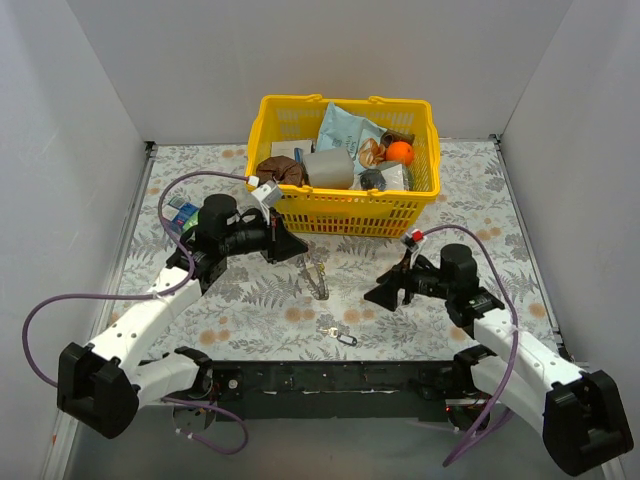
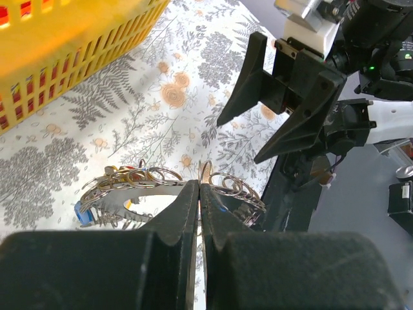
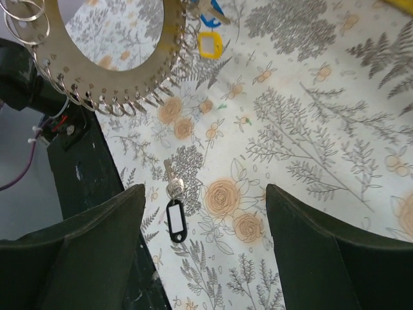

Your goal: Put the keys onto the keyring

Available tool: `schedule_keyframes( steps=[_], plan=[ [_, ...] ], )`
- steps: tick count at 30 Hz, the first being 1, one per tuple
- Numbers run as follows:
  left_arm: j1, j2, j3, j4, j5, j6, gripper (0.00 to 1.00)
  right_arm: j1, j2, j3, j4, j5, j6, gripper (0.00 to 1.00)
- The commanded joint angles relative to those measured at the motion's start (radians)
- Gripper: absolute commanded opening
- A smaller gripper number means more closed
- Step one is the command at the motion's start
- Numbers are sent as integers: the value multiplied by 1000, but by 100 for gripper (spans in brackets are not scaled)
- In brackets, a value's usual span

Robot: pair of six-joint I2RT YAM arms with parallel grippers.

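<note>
Left hand pinching flat silvery keyring, loop-fringed rim.

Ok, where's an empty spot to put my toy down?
Bare table lies right of the yellow basket, by the wall, and at the front between the left arm and the tagged key. The middle is crowded: the left end effector holds the keyring, the right end effector beside it.

The yellow basket blocks the far middle, the keyring hangs before it; the table lies open far right.
</note>
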Motion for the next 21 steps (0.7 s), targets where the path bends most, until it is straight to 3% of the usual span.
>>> schedule_keyframes(
  steps=[1,8,14,16,21],
  plan=[
    [31,-67,1,-85,-8,27,0,104,62,70,-71,92,-48,82],
    [54,-65,-66,-37,50,-33,0,337,146,136,-152,273,-86,81],
    [58,-39,-77,-28,60,-34,0,389,163,146,-143,305,-82,84],
    [60,-30,-77,-37,69,-24,0,396,174,153,-152,313,-85,93],
    [61,-22,-95,-57,60,1,0,415,197,162,-163,317,-98,91]
  ],
)
